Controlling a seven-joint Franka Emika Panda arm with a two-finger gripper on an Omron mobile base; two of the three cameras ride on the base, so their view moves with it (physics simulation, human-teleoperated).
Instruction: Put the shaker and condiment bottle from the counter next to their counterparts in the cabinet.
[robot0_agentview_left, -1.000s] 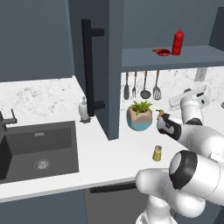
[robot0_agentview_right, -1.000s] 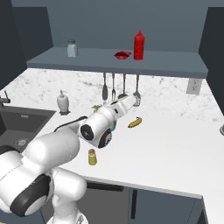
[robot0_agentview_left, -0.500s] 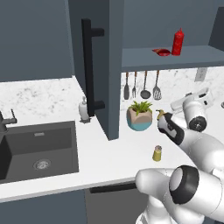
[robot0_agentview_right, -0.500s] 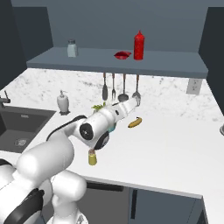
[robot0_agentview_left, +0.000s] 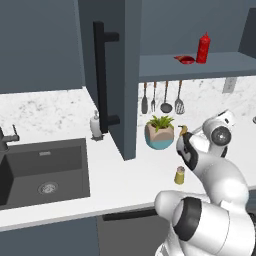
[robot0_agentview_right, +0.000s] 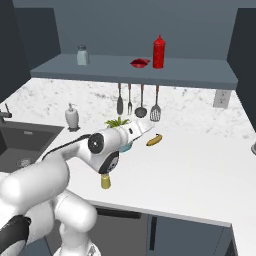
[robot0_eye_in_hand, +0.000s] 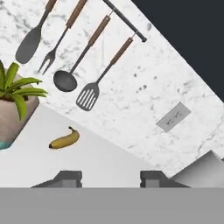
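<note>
One shaker (robot0_agentview_left: 179, 175) near your counter (robot0_agentview_left: 60, 112) front edge; open marble right of it. Bottle (robot0_agentview_left: 202, 48) on cabinet shelf (robot0_agentview_left: 200, 64). Gripper (robot0_eye_in_hand: 111, 178) fingers apart, apparently holding nothing, above banana (robot0_eye_in_hand: 64, 138).

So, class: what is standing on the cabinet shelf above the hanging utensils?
On the shelf stand a red condiment bottle, a low flat red object beside it, and a grey shaker further left. The door hides the shelf's left part in the left base view.
</note>
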